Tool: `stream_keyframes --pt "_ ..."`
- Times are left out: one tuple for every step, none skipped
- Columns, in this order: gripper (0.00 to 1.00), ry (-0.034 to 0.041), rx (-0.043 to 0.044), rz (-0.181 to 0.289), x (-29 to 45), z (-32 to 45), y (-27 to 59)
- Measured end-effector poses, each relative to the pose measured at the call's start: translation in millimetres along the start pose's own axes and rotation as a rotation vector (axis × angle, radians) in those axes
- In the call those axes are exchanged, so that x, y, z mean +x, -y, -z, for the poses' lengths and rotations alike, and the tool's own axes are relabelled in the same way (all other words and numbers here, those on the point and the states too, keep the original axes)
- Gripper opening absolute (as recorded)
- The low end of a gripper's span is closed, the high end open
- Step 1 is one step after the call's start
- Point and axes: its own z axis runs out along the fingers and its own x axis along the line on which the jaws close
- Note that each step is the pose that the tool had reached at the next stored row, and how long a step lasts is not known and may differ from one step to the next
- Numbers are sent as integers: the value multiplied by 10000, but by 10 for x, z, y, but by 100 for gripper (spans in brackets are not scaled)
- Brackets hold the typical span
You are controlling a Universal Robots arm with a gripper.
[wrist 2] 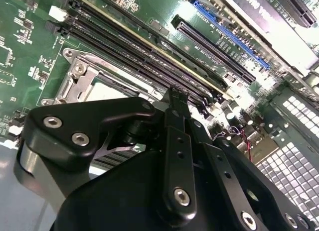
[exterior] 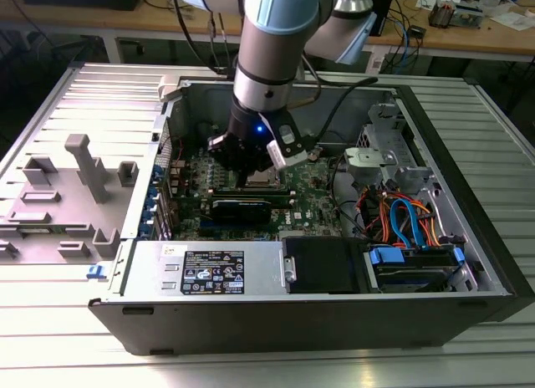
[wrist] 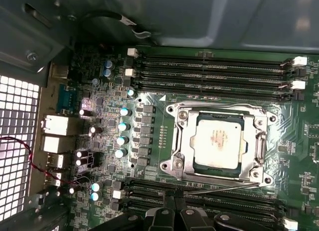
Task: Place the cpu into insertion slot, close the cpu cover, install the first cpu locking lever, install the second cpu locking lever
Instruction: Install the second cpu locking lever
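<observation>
One open computer case lies on a ribbed metal worktop and takes up most of the exterior view, with a grey parts holder with upright posts and blocks at the left of the frame. Inside it the green motherboard sits at frame centre, and the robot arm comes down onto it from the top. In the first wrist view the board spreads across the frame, with long black memory slots above and below the insertion slot, right of centre. The cpu cover lies flat down over that slot, and the cpu shows through its square window, seated in the slot. A thin metal lever runs along the slot's lower edge. The tool hovers at the bottom centre of that frame, just below the lever, its black fingertips drawn together to a narrow point with nothing between them.
</observation>
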Motion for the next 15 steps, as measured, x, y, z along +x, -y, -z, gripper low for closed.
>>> stream_keyframes --pt "11 1 -8 6 3 -9 -2" --pt "11 1 -14 12 4 -12 -2" --pt "11 4 -60 23 5 -16 -3" --pt "11 12 -112 30 6 -22 -3" --pt "11 16 -143 34 6 -28 -4" --pt "11 18 -175 39 7 -34 -3" --pt "11 21 -210 46 9 -40 -3" --pt "11 25 -253 53 11 -48 -2" --pt "11 28 -268 54 12 -53 1" --pt "11 29 -270 54 12 -59 9" --pt "11 29 -271 55 13 -61 20" --pt "11 28 -271 54 14 -62 26" --pt "11 28 -271 53 16 -63 31" --pt "11 29 -272 54 17 -66 34" --pt "11 29 -273 57 20 -69 35"
